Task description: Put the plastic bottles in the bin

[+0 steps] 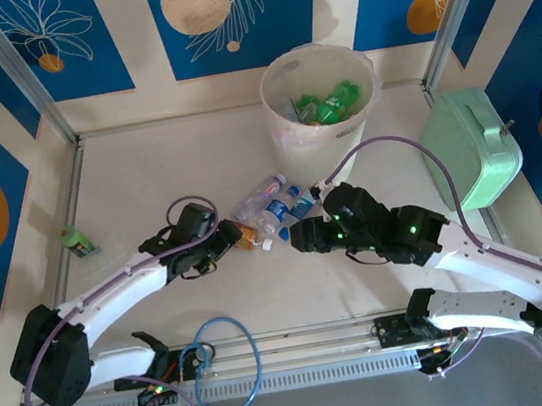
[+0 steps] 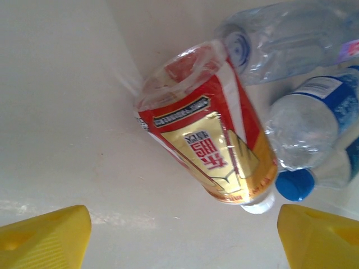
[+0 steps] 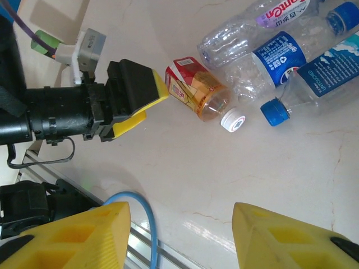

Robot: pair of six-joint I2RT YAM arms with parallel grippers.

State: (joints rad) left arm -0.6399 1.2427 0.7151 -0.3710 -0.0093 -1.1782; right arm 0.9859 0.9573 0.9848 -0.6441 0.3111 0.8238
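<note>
In the top view the left arm runs from its base toward 1 o'clock, bent low over the bench (image 1: pixel 165 309). The right arm sweeps from its base toward 10 o'clock. The two wrists face each other across the middle.

The left pincer (image 2: pixel 185 235) stands open, its yellow fingertips (image 2: pixel 53 235) wide apart and gripping nothing. The red-label bottle (image 2: pixel 210 145) lies on its side just past them at 12 o'clock. The right pincer (image 3: pixel 179 235) also gapes open and empty above bare bench.

The red-label bottle wears a red and gold wrap with red Chinese characters, upside down in the left wrist view, and a white cap (image 3: pixel 233 119). Touching it at 2 o'clock lie three clear bottles (image 1: pixel 270 206). One has a blue label (image 3: pixel 280 53) bearing a recycling mark. One has a blue cap (image 3: pixel 275 111) and white lettering too small to read. One has purple lettering ending "emCen".

A lone green bottle (image 1: pixel 76 240) lies well apart at 9 o'clock. The bin (image 1: pixel 325 135) stands at 12 o'clock beyond the heap, with green bottles (image 1: pixel 330 104) inside. A mint case (image 1: pixel 472 144) sits at 3 o'clock.
</note>
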